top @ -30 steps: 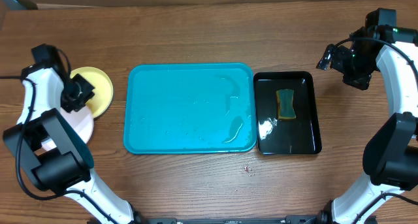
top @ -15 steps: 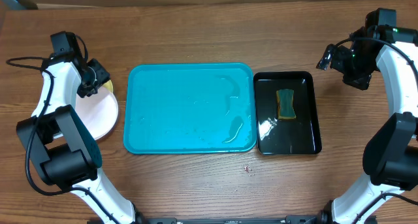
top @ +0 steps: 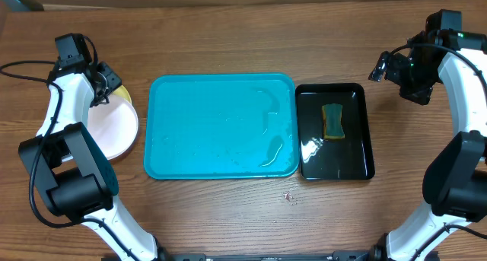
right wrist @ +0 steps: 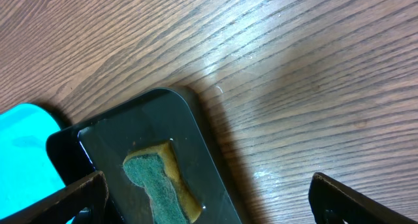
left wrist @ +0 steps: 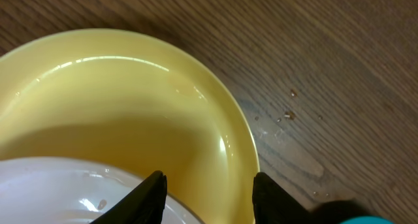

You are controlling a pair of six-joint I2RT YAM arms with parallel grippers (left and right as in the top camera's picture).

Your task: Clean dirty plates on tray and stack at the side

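The turquoise tray (top: 205,124) lies mid-table with no plates on it, only wet streaks. Left of it, a white plate (top: 114,132) rests on a pale yellow-green plate (top: 124,98), of which only the far rim shows. I cannot make out a third plate. My left gripper (top: 106,84) is open and empty over the stack's far edge. In the left wrist view its fingers (left wrist: 209,188) hang above the yellow plate (left wrist: 130,106), with the white plate (left wrist: 52,191) at the lower left. My right gripper (top: 383,69) is open and empty right of the black tray.
A glossy black tray (top: 335,151) beside the turquoise tray holds a green-and-yellow sponge (top: 332,120). In the right wrist view the sponge (right wrist: 157,181) and black tray (right wrist: 111,142) lie below my open fingers (right wrist: 209,181). Small crumbs (top: 287,195) lie near the front.
The white plate now lies over the yellow plate, which showed almost whole a second ago. My left gripper has moved toward the far edge of the stack. The right arm has not moved.
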